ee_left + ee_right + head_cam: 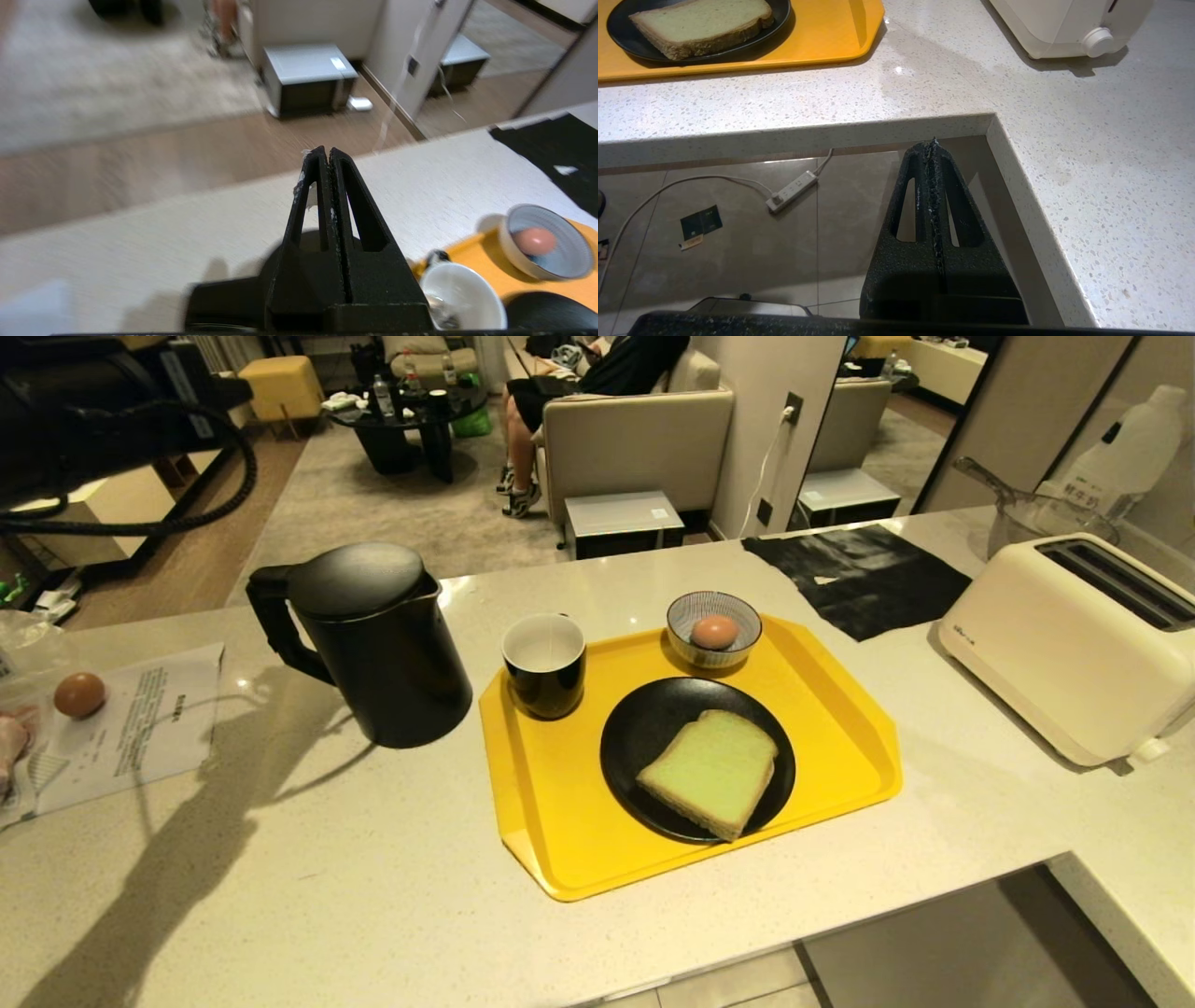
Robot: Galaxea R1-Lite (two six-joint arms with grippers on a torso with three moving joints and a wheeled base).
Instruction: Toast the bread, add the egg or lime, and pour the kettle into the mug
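The bread [709, 771] lies untoasted on its black plate [635, 728], the egg [714, 632] is in its bowl [738, 607], the kettle [373, 644] has been poured, and both the left gripper [325, 154] and right gripper [933, 145] are closed and empty.

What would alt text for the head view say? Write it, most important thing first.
A yellow tray on a pale counter holds bread on a black plate, a mug and an egg in a striped bowl. A kettle stands left, a toaster right.

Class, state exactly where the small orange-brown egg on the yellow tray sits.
In the head view the small orange-brown egg lies inside the blue-and-white striped bowl at the yellow tray's far edge, right of the glossy black mug.
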